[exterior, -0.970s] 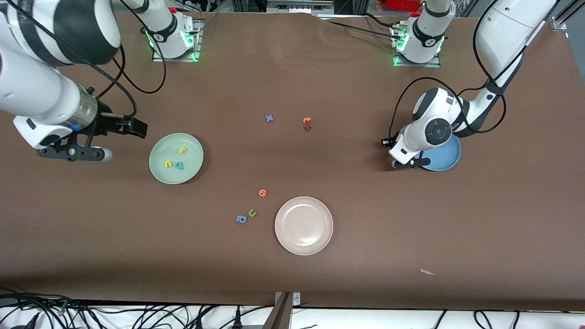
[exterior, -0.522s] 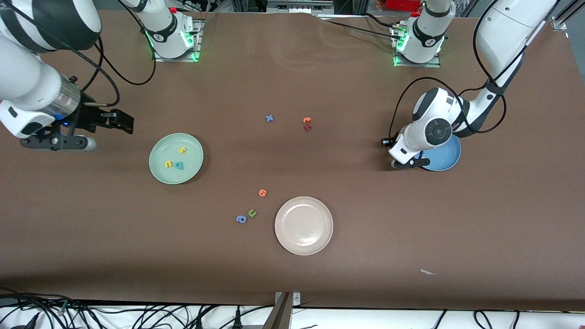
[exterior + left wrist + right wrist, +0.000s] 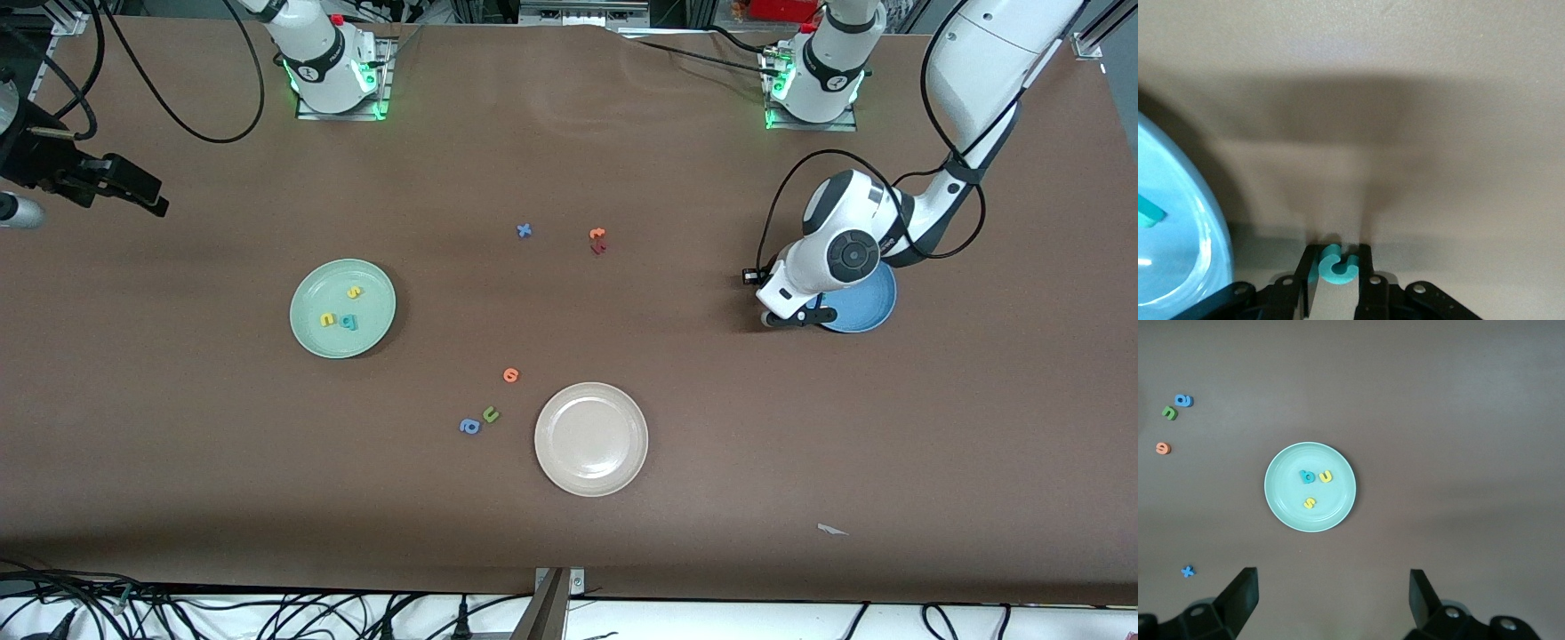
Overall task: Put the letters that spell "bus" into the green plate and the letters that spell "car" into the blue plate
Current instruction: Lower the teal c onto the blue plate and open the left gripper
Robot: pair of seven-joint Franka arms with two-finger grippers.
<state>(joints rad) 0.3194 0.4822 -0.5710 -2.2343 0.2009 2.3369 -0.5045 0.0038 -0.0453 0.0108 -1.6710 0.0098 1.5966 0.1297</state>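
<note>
Fingers of my left gripper (image 3: pixel 1338 267) have just closed on the teal "c" (image 3: pixel 1339 265), low at the table beside the blue plate (image 3: pixel 1178 267), where a teal letter already lies. Lifting it across the rim looks like the next step. My right gripper (image 3: pixel 1331 597) has pulled back toward its end of the table and waits high with fingers wide apart. The green plate (image 3: pixel 373 333) holds the teal "b" (image 3: pixel 349 322), yellow "u" (image 3: pixel 328 319) and yellow "s" (image 3: pixel 354 292), so "bus" looks finished.
</note>
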